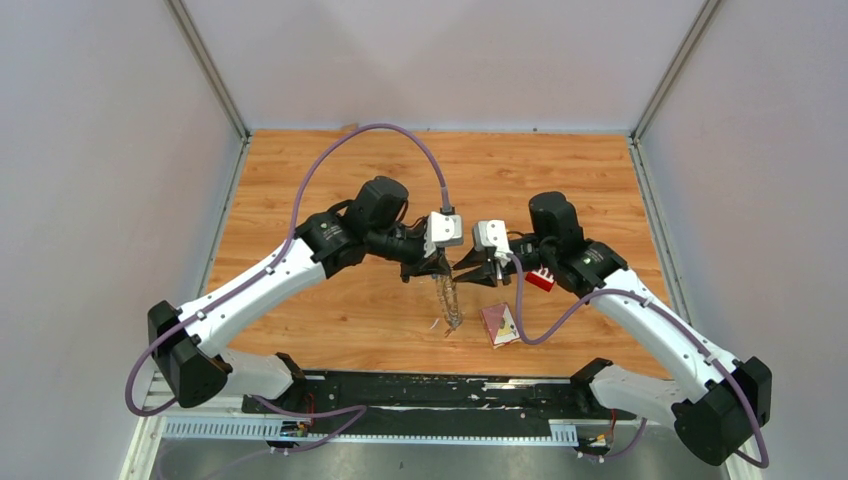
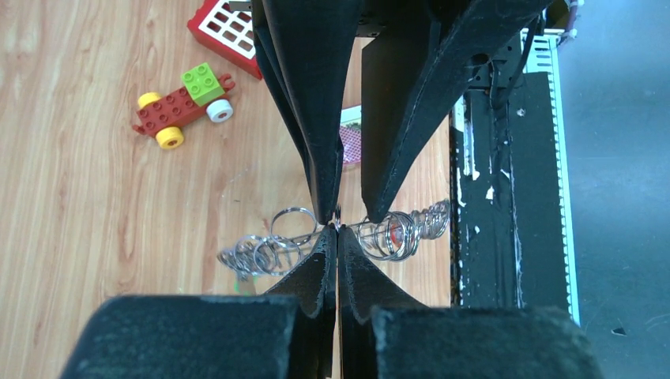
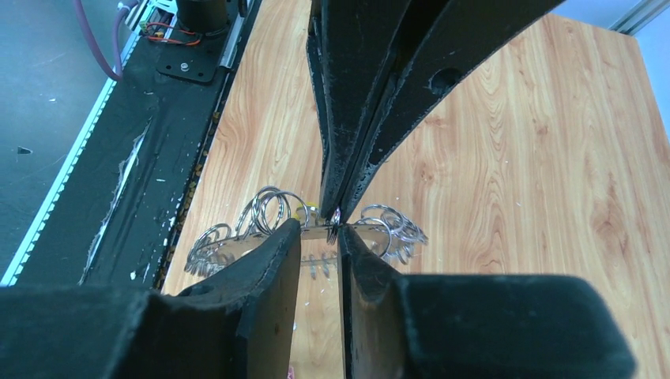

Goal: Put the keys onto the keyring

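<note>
The keyring [image 1: 449, 303] hangs from my left gripper [image 1: 437, 270] as a wire strung with many silver rings. In the left wrist view my left gripper [image 2: 337, 230] is shut on the keyring [image 2: 393, 234] mid-wire, with rings spread to both sides. My right gripper [image 2: 348, 219] faces it tip to tip, open, and its fingertips straddle the same spot. In the right wrist view my right gripper [image 3: 318, 229] stands open around the wire of the keyring [image 3: 265, 212], beside the left gripper [image 3: 335, 215]. Of the keys only a yellow bit [image 3: 305, 212] shows among the rings.
A red block with a white window grid lies on the wooden table under the right arm. A red, yellow and green toy car [image 2: 180, 106] sits near the red block [image 2: 225, 31]. A pink patterned piece [image 1: 500, 322] lies near the front. The black rail [image 1: 420, 392] runs along the near edge.
</note>
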Robot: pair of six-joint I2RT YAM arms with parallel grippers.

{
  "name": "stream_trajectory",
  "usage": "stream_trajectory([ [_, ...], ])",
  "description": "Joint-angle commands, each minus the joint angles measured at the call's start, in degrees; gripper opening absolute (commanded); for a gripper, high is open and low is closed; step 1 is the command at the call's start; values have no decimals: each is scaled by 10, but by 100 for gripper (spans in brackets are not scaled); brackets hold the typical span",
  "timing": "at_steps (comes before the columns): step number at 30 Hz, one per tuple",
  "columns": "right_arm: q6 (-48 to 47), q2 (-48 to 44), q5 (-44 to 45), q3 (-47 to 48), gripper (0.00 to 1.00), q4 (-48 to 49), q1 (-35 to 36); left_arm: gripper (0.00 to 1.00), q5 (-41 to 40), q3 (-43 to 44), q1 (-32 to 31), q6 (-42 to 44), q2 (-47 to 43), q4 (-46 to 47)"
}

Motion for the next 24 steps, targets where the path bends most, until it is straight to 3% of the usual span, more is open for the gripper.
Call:
stream_trajectory([
  [1, 13, 6, -12, 14, 21, 20, 7, 0, 1, 27, -10, -9, 1, 18],
  [7, 26, 2, -9, 12, 1, 30, 7, 0, -2, 15, -13, -12, -3, 36],
  [10, 35, -4, -2, 8, 0, 38, 7, 0, -6, -2, -13, -11, -14, 57],
  [19, 88, -9, -28, 16, 0, 69, -11, 42, -2, -72, -4, 25, -89, 129],
  [24, 111, -12, -59, 22, 0, 83, -22, 47, 43, -100, 33, 29, -102, 157],
])
